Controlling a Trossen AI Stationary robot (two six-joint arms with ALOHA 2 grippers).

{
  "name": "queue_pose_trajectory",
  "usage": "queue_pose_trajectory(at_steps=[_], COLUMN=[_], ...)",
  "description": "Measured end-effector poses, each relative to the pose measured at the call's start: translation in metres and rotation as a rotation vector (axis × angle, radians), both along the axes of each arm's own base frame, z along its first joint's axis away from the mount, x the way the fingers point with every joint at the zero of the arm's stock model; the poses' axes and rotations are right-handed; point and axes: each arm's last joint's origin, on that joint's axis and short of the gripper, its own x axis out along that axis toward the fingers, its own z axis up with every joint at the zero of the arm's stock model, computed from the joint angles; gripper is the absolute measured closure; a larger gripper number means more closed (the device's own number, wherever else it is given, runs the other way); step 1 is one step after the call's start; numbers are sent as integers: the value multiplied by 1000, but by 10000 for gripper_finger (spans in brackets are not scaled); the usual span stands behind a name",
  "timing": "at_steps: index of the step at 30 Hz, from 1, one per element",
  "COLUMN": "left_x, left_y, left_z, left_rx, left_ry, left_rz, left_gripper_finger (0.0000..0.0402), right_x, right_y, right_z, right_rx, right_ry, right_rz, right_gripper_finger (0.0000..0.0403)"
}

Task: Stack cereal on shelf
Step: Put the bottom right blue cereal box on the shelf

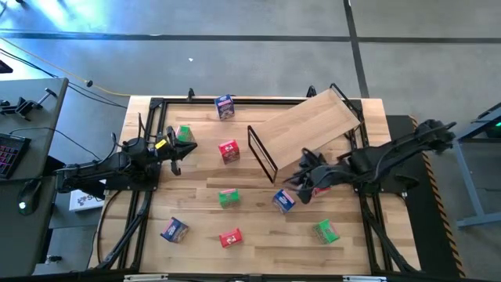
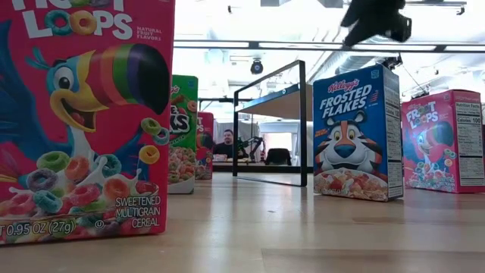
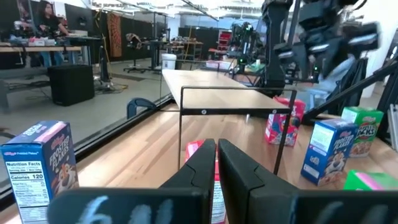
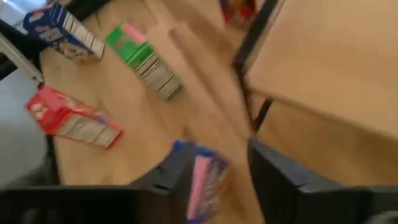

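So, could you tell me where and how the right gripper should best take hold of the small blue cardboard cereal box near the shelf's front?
The small blue cardboard cereal box stands apart from its neighbours, just below the right gripper, whose fingers are open above it in the wrist view. Coming straight down from above and closing on its two broad printed faces looks best: they are flat, parallel and probably within the fingers' span. The left gripper waits shut.

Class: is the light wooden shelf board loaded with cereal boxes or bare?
Bare. The high view shows the light wooden shelf board with nothing on top; the boxes sit on the tabletop.
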Motion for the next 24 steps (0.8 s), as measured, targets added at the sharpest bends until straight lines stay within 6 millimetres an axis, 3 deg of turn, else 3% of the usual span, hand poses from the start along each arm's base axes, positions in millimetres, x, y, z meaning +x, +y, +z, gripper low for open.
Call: queue_pose_trajectory(at_steps=[5, 9, 17, 24], left_x=[0, 0, 0, 0], left_y=[0, 0, 0, 0], left_z=[-2, -2, -2, -2], left_rx=[-6, -6, -6, -6], left_ry=[23, 23, 23, 23], left_rz=[0, 0, -9, -13], left_gripper_finger=[390, 390, 390, 390], right_x=[31, 53, 86, 93], right_y=[17, 28, 39, 29], right_z=[14, 12, -12, -24], right_rx=[74, 105, 135, 143], right_ry=[130, 305, 490, 556], right_rz=[-42, -52, -38, -78], right_gripper_finger=[143, 99, 91, 91])
